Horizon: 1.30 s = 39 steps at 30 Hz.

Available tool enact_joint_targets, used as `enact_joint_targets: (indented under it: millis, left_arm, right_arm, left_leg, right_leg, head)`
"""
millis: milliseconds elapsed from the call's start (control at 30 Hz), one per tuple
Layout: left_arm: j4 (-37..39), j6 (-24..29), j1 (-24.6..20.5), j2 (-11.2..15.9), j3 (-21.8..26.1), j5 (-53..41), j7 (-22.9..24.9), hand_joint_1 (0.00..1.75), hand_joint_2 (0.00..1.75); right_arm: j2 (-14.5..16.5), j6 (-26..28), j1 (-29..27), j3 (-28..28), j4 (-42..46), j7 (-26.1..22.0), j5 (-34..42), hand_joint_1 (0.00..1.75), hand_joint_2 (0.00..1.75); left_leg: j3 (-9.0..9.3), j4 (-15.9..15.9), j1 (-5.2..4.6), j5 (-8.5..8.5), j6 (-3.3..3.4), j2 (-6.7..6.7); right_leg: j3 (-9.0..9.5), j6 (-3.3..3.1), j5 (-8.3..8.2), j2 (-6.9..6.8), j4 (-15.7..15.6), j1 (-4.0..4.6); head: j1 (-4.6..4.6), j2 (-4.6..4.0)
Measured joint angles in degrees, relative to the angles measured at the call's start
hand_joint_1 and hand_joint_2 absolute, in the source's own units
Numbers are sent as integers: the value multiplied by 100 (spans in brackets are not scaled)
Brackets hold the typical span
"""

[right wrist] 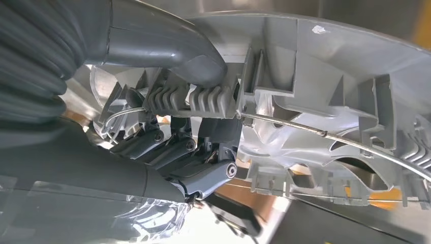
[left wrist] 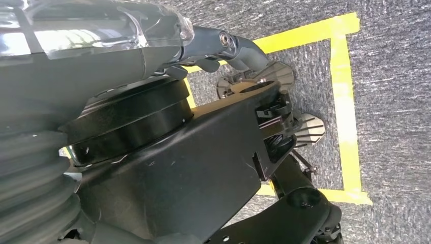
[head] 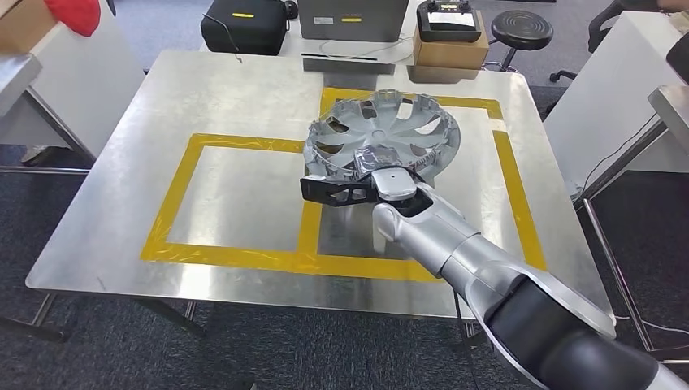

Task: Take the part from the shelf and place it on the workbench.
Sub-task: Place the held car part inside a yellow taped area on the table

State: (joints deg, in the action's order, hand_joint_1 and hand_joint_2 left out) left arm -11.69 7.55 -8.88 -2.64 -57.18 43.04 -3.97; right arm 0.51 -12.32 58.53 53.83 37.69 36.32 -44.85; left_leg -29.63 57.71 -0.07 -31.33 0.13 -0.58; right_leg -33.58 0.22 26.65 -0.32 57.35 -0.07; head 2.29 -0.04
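Right hand (head: 375, 162) grasping the near rim of the grey plastic spoked wheel cover (head: 390, 130), thumb (right wrist: 167, 48) outside, dark fingers (right wrist: 173, 147) inside. The cover extends ahead of the hand over the yellow-taped steel workbench (head: 219, 89); contact with the top cannot be told.

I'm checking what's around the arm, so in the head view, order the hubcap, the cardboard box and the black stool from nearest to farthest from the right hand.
1. Hubcap, gripped by the right hand.
2. Cardboard box, at the table's far edge.
3. Black stool, behind the table, further right.
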Motion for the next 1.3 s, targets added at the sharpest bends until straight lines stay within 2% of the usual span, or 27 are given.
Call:
enact_joint_targets:
  millis: [367,500,733,867,1300]
  left_arm:
    - [0,-62,-42,0,-23,-79,-66,0,175]
    - [0,-93,-66,-1,-100,-197,-183,0,175]
    - [0,1,-119,-2,-191,-313,-165,0,175]
    - [0,-12,-128,-2,-194,-271,-196,0,0]
    - [0,-67,-126,2,-195,-147,-170,0,0]
  right_arm:
    - [-112,-67,18,-277,-157,167,0,175,175]
    - [-133,-104,18,-357,-186,239,0,0,175]
    - [-186,-145,-1,-412,-193,267,15,0,175]
    - [-196,-138,1,-415,-192,263,10,0,175]
    - [-228,-17,187,-496,61,249,-209,0,175]
  left_leg:
    - [-1,1,-1,5,0,-4]
    - [-1,1,-1,7,-3,-3]
    - [-1,1,-1,8,-4,11]
    - [0,1,-1,8,-4,18]
    - [4,1,-1,9,-1,53]
  right_leg:
    - [1,1,0,-7,0,-2]
    - [1,1,0,-7,0,-2]
    - [1,3,-2,-3,0,-3]
    - [1,3,-2,-2,0,-3]
    - [1,4,-3,11,1,-3]
  head:
    - [1,0]
    - [-2,0]
    - [2,0]
    - [-1,0]
    - [-1,0]
